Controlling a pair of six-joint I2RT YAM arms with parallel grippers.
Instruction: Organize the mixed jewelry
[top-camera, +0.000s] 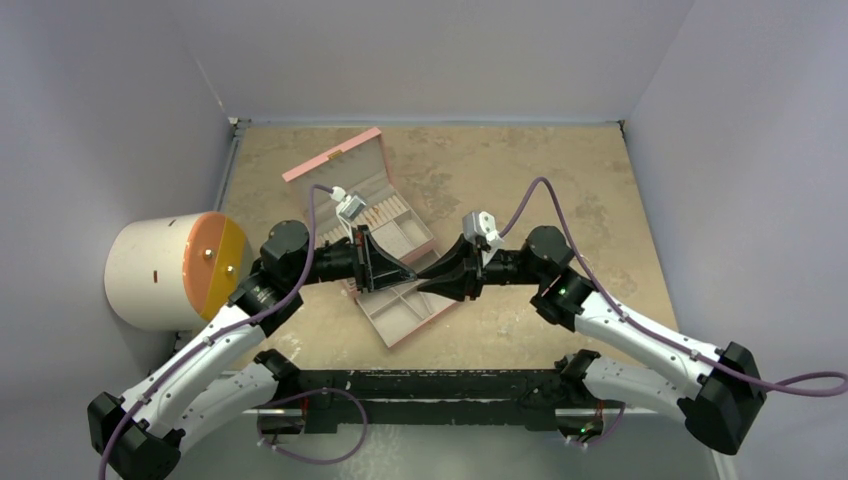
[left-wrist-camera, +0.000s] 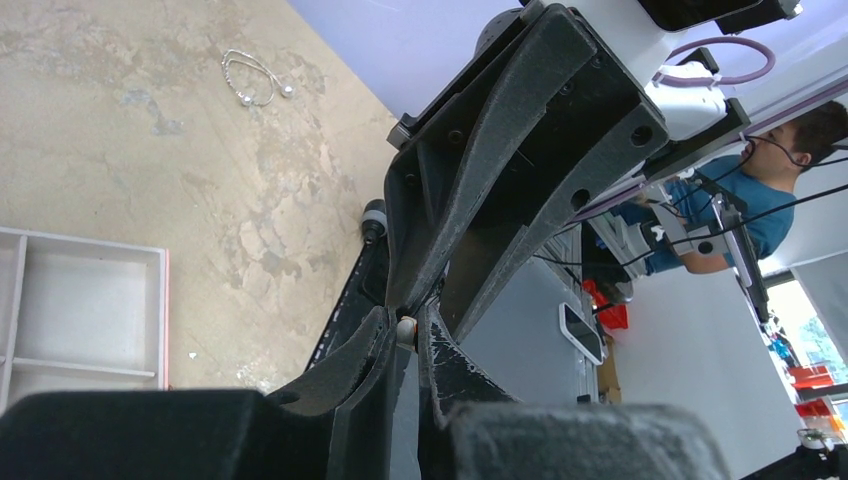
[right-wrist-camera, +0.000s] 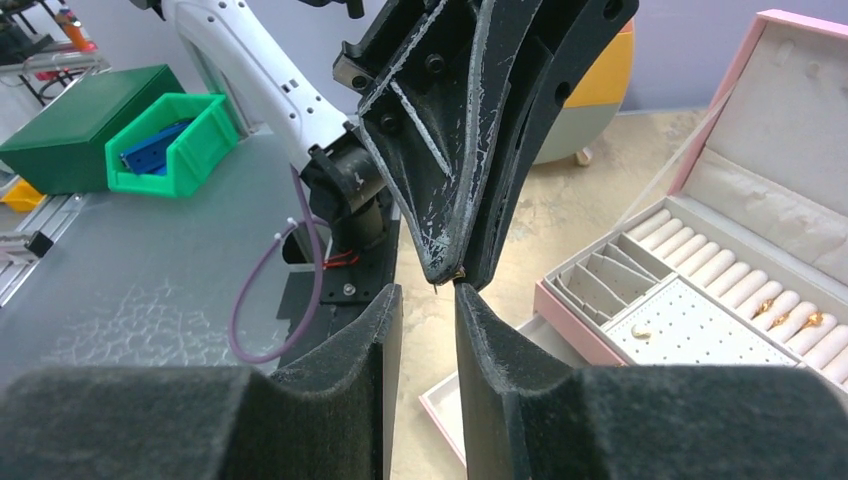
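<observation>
- Pale lilac walls box in a mottled tan surface (top-camera: 520, 170). In the overhead view the open pink box (top-camera: 330, 158) lies at centre and a white drum with an orange face (top-camera: 165, 270) sits at the left edge. My left end effector (top-camera: 405, 272) and right end effector (top-camera: 432, 277) meet tip to tip above the box's lower trays.
- From the left wrist, my left fingers are clamped on a tiny bead piece (left-wrist-camera: 405, 329), low at centre frame. The right tips reach in from above to just beside it. A thin chain with pale beads (left-wrist-camera: 255, 80) lies on the surface at upper left, well apart. A person in blue (left-wrist-camera: 770, 170) is at the right edge.
- From the right wrist, my right fingers stand slightly apart at the bottom. The left tips are pressed together just above that gap, seemingly touching the finger on the right of the frame. At lower right, gold rings (right-wrist-camera: 790, 318) sit in the roll slots and one gold piece (right-wrist-camera: 641, 329) lies on the perforated pad. Green bins (right-wrist-camera: 150, 140) are at upper left.
- I judge this to be a hand-over of the bead piece between my arms. The next move calls for the right fingers to close squarely on it before the left lets go. It is tiny and could slip out.
- No brand, label or writing is legible in any view.
</observation>
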